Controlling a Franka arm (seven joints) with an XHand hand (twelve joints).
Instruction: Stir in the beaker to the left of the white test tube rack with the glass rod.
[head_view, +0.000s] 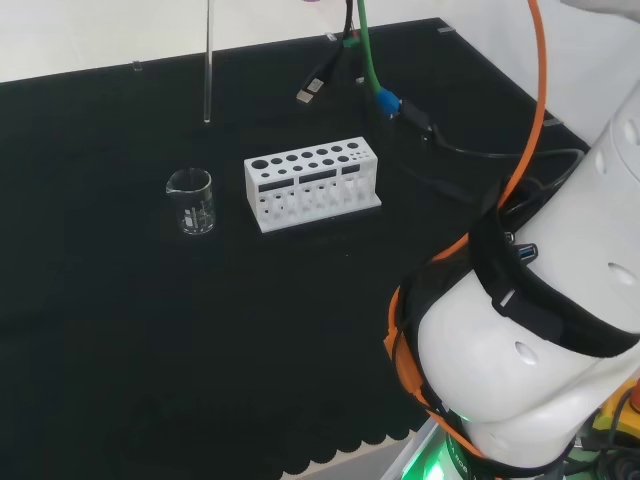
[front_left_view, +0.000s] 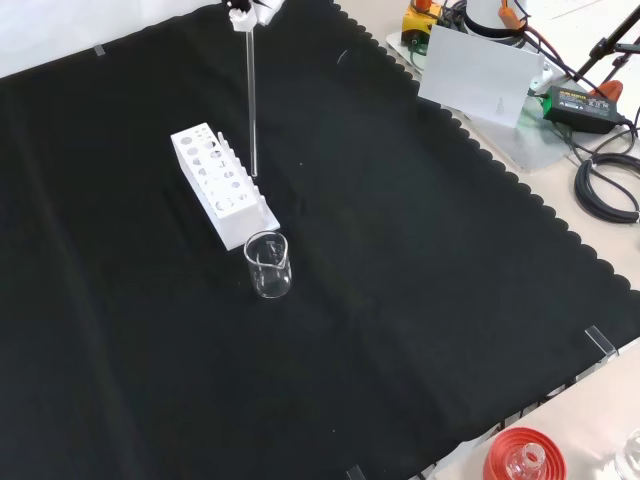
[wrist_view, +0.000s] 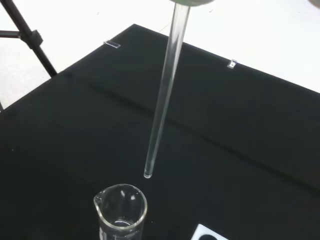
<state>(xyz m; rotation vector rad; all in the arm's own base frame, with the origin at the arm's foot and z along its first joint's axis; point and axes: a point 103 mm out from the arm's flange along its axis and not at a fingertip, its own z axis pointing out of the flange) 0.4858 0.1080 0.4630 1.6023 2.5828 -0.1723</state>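
Above the black cloth (front_left_view: 420, 300), the hand (front_left_view: 243, 12), seen at the front view's top edge, grips the upper end of the glass rod (front_left_view: 251, 100), which hangs upright in the air. How far its fingers curl cannot be told. In the wrist view the rod's lower tip hovers over the cloth just short of the beaker (wrist_view: 120, 209), outside its rim. In the head view, that beaker stands left of the white test tube rack (head_view: 312, 181).

No legible text, beaker (head_view: 191, 201) graduations (faint white marks) unreadable
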